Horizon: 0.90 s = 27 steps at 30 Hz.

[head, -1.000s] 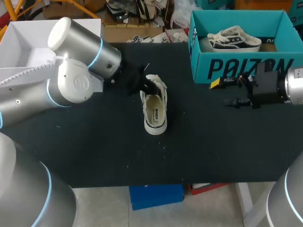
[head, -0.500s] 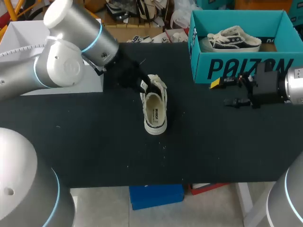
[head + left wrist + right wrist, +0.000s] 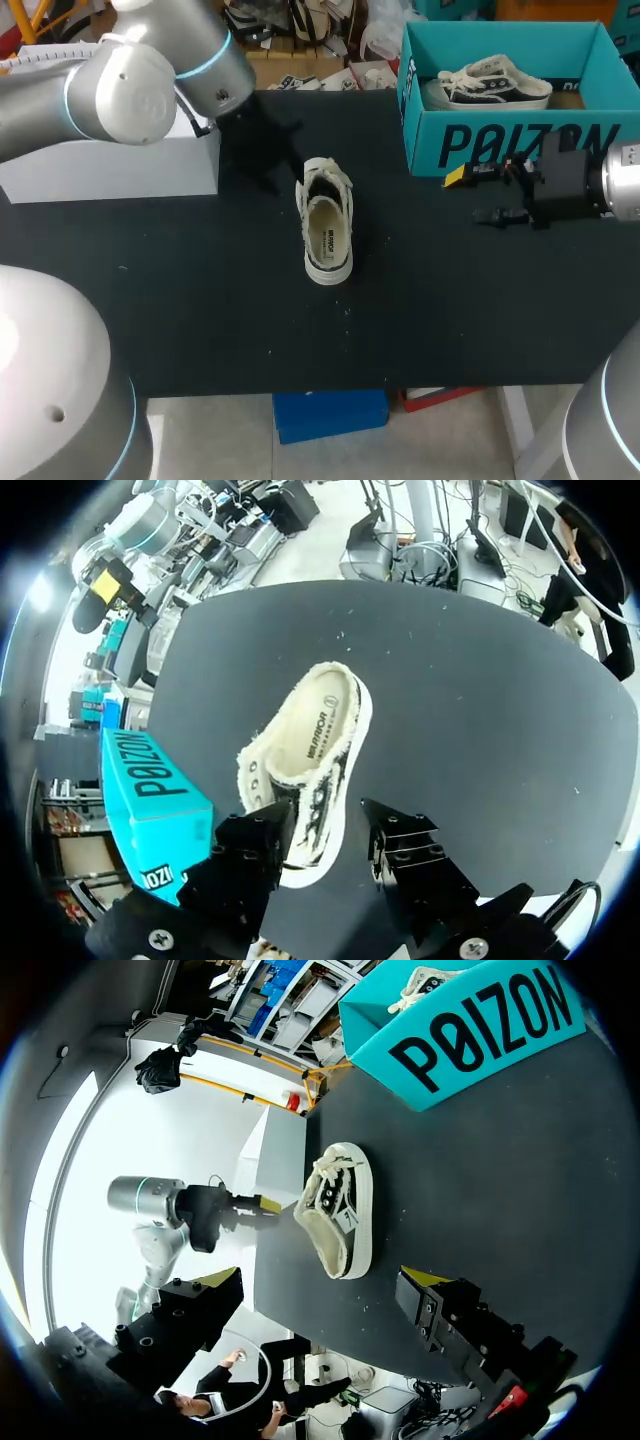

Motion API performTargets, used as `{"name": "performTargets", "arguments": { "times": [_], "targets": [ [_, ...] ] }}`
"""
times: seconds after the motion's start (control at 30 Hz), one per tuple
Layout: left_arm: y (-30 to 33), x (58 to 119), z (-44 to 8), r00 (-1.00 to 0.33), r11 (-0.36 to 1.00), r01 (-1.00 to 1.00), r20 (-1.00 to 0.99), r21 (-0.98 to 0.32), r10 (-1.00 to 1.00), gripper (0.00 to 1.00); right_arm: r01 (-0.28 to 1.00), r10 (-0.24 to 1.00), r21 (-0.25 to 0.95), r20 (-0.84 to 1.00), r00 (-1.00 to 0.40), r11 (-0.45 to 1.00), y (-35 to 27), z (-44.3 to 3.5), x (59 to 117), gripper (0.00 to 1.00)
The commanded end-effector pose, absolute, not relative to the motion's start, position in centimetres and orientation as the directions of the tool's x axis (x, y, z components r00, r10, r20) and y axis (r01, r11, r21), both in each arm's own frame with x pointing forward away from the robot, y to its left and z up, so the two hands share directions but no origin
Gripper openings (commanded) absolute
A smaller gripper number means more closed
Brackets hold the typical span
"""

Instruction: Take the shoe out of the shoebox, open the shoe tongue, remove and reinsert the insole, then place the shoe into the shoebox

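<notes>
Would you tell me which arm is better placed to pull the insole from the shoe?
Left. The left gripper, open, hangs right by the shoe; the right gripper sits off beside the shoebox.

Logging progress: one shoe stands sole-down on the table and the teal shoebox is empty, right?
No: the shoebox is not empty; the head view shows a second shoe in it. The first shoe does stand sole-down on the table.
</notes>
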<state>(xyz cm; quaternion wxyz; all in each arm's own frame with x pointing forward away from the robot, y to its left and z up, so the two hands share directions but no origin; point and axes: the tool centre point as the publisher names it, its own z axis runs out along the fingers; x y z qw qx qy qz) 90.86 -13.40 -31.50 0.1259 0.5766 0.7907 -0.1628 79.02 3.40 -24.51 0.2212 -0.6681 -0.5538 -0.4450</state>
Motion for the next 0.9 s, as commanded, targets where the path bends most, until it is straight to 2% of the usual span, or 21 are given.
{"name": "performTargets", "arguments": {
  "times": [0.03,0.4,0.9],
  "targets": [
    [-14.6,92.2,-32.5,-0.29,0.262,0.957,-0.352,-0.125,0.89,0.4,0.937,0.544,0.196,0.839,-0.008,-0.288,3.5,-24.5,79.1,1.0],
    [-15.8,92.4,-35.1,-0.242,0.208,0.967,-0.288,-0.146,0.926,0.44,0.937,0.544,0.196,0.839,-0.008,-0.288,3.5,-24.5,79.1,1.0],
    [-15.9,91.0,-38.6,-0.195,0.174,0.977,-0.195,-0.12,0.961,0.39,0.937,0.544,0.196,0.839,-0.008,-0.288,3.5,-24.5,79.1,1.0]
  ]
}}
